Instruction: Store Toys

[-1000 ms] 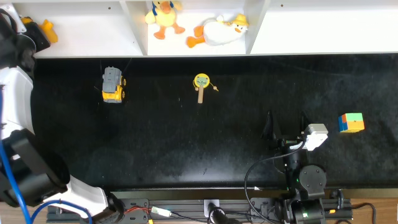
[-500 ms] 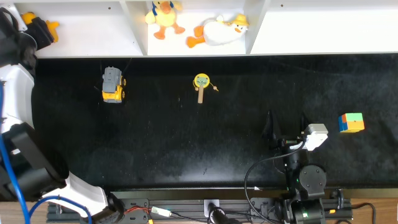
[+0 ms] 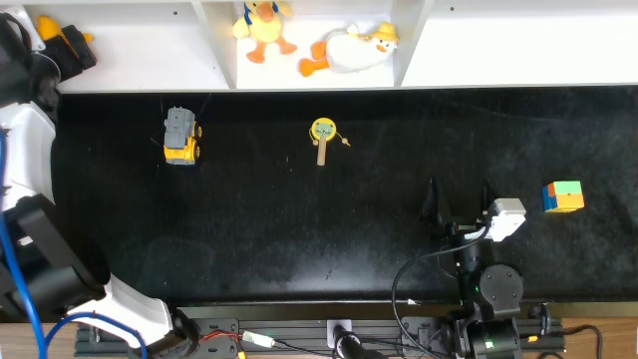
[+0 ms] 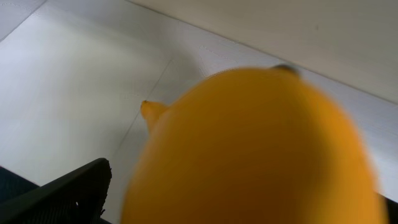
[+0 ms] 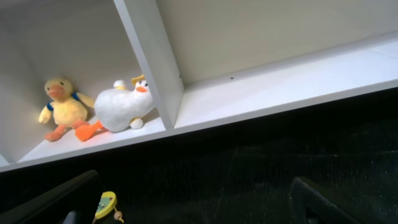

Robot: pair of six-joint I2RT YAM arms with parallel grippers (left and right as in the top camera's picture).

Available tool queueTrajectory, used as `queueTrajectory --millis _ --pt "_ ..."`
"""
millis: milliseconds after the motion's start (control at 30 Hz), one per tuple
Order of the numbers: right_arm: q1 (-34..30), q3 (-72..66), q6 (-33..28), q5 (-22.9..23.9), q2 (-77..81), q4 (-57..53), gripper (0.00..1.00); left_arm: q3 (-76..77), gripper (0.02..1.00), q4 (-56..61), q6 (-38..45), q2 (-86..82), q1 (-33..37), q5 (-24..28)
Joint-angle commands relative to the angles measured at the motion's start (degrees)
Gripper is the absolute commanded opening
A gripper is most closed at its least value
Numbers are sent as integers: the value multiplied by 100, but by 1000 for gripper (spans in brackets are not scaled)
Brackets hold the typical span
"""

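My left gripper [image 3: 60, 46] is inside the left compartment of the white shelf [image 3: 150, 72], open at an orange toy [image 3: 77, 40]. Up close the orange toy [image 4: 255, 149] hides most of the compartment floor, with one dark finger [image 4: 68, 196] beside it. A yellow truck [image 3: 180, 136], a yellow rattle [image 3: 323, 137] and a multicoloured cube [image 3: 563, 196] lie on the black mat. My right gripper [image 3: 458, 202] is raised near the front right, open and holding nothing [image 5: 186, 208]. The rattle [image 5: 106, 205] lies ahead of it.
A yellow duck plush [image 3: 263, 25] and a white goose plush [image 3: 349, 50] sit in the middle compartment; they are also the duck [image 5: 62, 107] and goose [image 5: 121, 107] in the right wrist view. The right compartment [image 5: 292, 81] holds nothing. Cables run along the front edge [image 3: 329, 334].
My left gripper has opened at the orange toy in the left compartment. The right arm and the toys on the mat have not moved.
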Motion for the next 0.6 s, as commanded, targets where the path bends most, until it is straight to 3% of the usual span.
queueTrajectory --millis 33,600 --pt "33 -76 -39 -35 -55 24 996 83 1000 37 2 79 -28 -44" --pt "33 -76 -39 -35 -55 24 996 83 998 -144 155 -433 -28 20"
